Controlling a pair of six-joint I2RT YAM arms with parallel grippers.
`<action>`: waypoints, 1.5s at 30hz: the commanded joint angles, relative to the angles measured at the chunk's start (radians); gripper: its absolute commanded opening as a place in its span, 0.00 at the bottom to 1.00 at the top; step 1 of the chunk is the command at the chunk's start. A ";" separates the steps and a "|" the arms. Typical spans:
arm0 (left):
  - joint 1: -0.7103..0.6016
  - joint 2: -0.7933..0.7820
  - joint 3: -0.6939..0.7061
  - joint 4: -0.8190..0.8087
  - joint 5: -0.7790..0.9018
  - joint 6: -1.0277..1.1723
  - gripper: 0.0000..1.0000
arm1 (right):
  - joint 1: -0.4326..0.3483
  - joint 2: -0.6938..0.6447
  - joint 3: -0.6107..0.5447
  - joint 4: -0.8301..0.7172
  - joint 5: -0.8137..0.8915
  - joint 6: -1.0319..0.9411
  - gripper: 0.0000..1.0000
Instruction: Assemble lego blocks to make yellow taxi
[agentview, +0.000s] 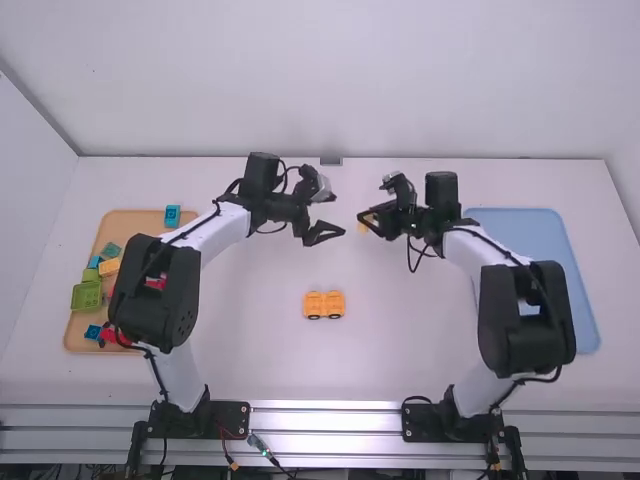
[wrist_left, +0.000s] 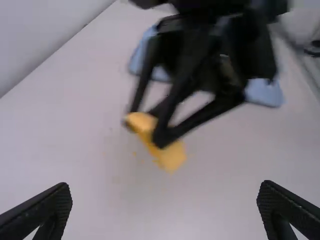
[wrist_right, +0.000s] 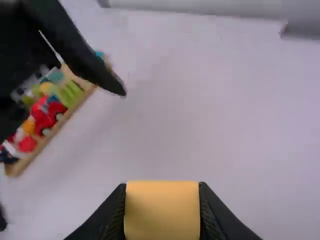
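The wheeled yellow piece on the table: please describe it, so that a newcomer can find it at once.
On the white table, look between the wooden tray and the blue tray. There lies the small piece. Its dark wheels set it apart from the yellow block held by the right pincer.

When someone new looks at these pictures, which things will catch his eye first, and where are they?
Probably first, the yellow block held between the fingers of the right gripper, while the open left gripper faces it over the table. Next, the small orange-yellow wheeled piece alone on the white table, nearer the arm bases. Then the tan tray of colourful blocks at the far left of the high view.
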 joint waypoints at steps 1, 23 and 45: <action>0.005 -0.016 -0.004 0.001 -0.140 0.015 0.99 | 0.070 -0.118 0.009 -0.103 0.234 0.016 0.04; 0.005 -0.016 -0.004 0.010 -0.309 0.015 0.99 | 0.309 0.024 0.006 -0.674 0.683 0.663 0.05; 0.005 -0.016 -0.004 0.010 -0.309 0.015 0.99 | 0.244 0.076 0.006 -0.686 0.585 1.555 0.13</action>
